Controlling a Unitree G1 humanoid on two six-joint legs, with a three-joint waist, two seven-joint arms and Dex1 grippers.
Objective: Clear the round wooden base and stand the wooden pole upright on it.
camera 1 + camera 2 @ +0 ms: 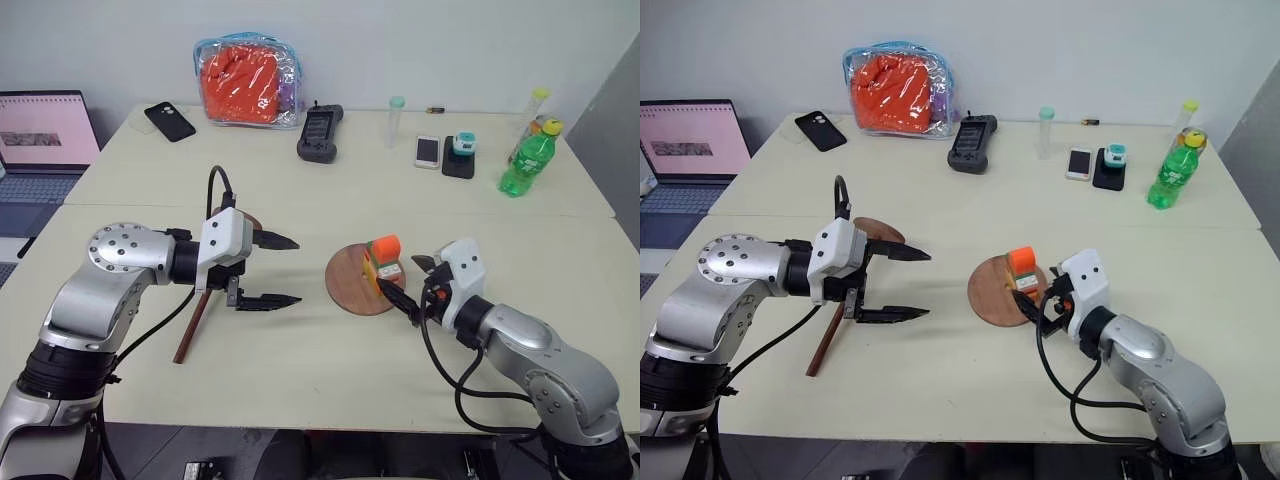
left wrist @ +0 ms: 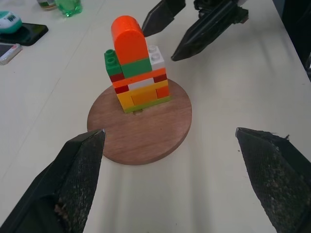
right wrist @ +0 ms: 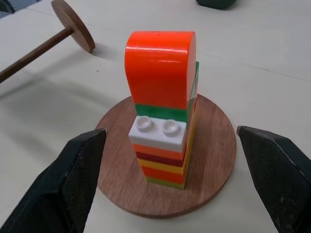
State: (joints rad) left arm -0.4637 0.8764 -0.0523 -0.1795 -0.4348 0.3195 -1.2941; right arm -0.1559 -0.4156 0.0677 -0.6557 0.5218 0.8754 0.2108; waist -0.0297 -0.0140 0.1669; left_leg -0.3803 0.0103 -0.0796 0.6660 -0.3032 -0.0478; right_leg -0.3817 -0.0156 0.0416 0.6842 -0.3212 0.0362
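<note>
The flat reddish-brown round wooden base [image 1: 355, 282] lies on the pale table [image 1: 300, 370], not yet cleared: a stacked tower of coloured plastic bricks with an orange rounded cap [image 1: 384, 262] stands on it. The long dark wooden pole with its small end disc [image 3: 46, 42] lies flat to my left. My right gripper [image 1: 408, 283] is spread wide just short of the tower, empty; my left gripper [image 1: 283, 271] hangs open, holding nothing. A laptop [image 1: 40, 150], phones and a green bottle [image 1: 527, 160] sit beyond.

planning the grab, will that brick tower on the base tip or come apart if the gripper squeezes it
The brick tower is tall and narrow on the base, so a push near its top would probably tip it. It is stacked from separate bricks, so a high pinch may pull off only the orange cap. Its plastic looks glossy, perhaps slippery; it should be stiff and light.
</note>
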